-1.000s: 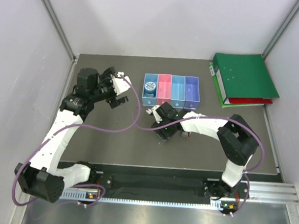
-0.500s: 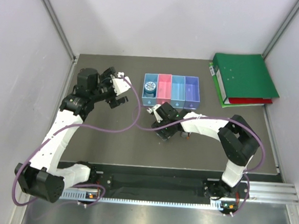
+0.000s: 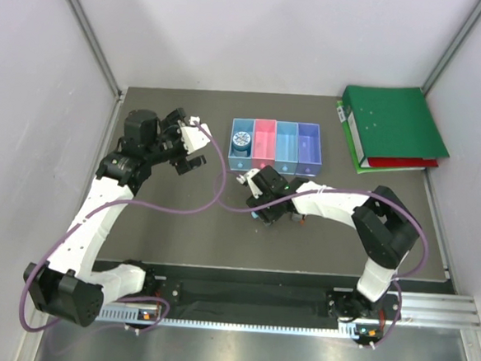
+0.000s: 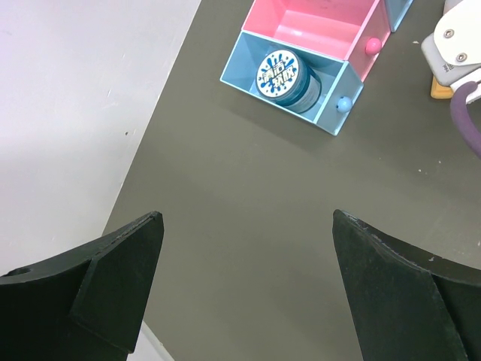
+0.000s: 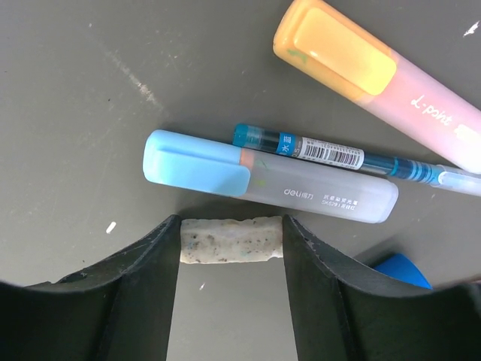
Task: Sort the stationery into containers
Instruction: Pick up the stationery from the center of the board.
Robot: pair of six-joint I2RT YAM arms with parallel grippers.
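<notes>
From above, four bins [image 3: 274,146] stand in a row near the middle of the far edge. A blue tub stands in the leftmost one. The right gripper [image 3: 260,212] is low at the counter's middle.

At the left wrist, the left gripper [image 4: 248,286] has its jaws wide apart.

At the right wrist, the jaws are clamped on an eraser [image 5: 231,239], just beside a light-blue marker [image 5: 267,184].
</notes>
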